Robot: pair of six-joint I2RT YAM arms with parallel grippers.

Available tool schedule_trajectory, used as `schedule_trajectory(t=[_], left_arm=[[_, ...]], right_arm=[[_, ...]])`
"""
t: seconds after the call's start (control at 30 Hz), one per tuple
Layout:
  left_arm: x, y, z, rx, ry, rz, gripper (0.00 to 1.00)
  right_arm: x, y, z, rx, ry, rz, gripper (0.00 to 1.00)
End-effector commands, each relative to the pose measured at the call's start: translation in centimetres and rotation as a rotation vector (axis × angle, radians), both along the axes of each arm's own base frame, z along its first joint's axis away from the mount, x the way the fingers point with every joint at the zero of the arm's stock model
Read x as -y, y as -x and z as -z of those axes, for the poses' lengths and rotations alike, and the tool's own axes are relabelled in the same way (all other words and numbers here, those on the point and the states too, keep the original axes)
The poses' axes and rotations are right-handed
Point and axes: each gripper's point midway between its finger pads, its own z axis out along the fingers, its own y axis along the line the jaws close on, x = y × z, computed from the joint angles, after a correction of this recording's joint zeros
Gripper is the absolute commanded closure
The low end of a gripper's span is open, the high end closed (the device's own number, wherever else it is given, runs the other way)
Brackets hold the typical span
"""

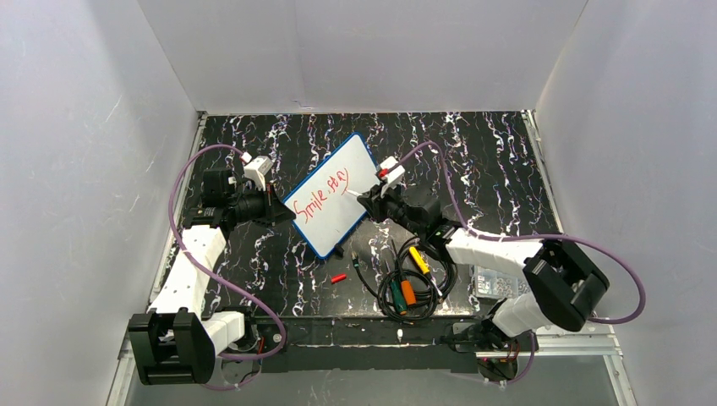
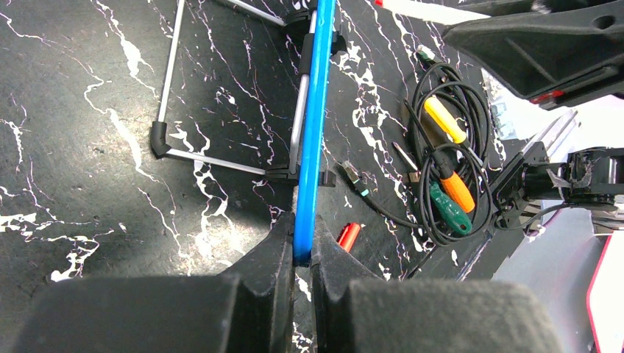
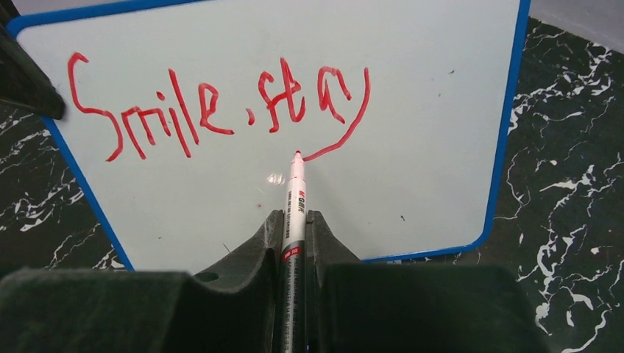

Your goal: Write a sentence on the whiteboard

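Pinches the whiteboard [image 1: 331, 196] by its blue rim in the left hand [image 2: 302, 254], propped on a wire stand [image 2: 221, 163] on the tabletop [image 1: 473, 161] (thin, stiff, light, likely tippy: an edge hold suits), and clamps the marker [image 3: 294, 206] in the right hand [image 3: 294, 220], tip seemingly touching the sentence [image 3: 213, 110].

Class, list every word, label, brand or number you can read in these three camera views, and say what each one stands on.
"Smile, stay": red handwritten marker words on the small white board with a blue rim.
Small print with a red mark on the white-barrelled marker pen: it seems to begin "M G", the rest too small and blurred to read.
Nothing else in any view is readable.
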Motion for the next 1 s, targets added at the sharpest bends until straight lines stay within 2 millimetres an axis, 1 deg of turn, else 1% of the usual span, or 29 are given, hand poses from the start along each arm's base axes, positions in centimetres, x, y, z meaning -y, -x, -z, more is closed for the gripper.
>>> schedule_trajectory(t=[0.0,0.2,0.4,0.47,0.83,0.97], left_arm=[[-0.5,0.7,1.4,-0.050,-0.062,0.002,1.00],[-0.5,0.6,1.4,-0.047,-0.062,0.003,1.00],[-0.5,0.6,1.5,-0.050,-0.064,0.003,1.00],[-0.5,0.6,1.5,-0.050,-0.063,0.002,1.00],[-0.5,0.6,1.4,-0.048,-0.063,0.002,1.00],[-0.5,0.6,1.3,-0.046,-0.062,0.003,1.00]], right_arm=[[-1.3,-0.2,0.2,-0.001,-0.015,-0.027,0.99],[-1.6,-0.3,2.0,-0.026,0.017,-0.021,0.99],[-1.7,-0.6,2.9,-0.030,0.035,-0.013,0.99],[-1.5,-0.6,3.5,-0.039,0.051,-0.005,0.99],[0.2,1.0,7.6,-0.123,0.121,0.017,0.99],[0.6,1.7,8.3,-0.140,0.131,0.022,0.99]])
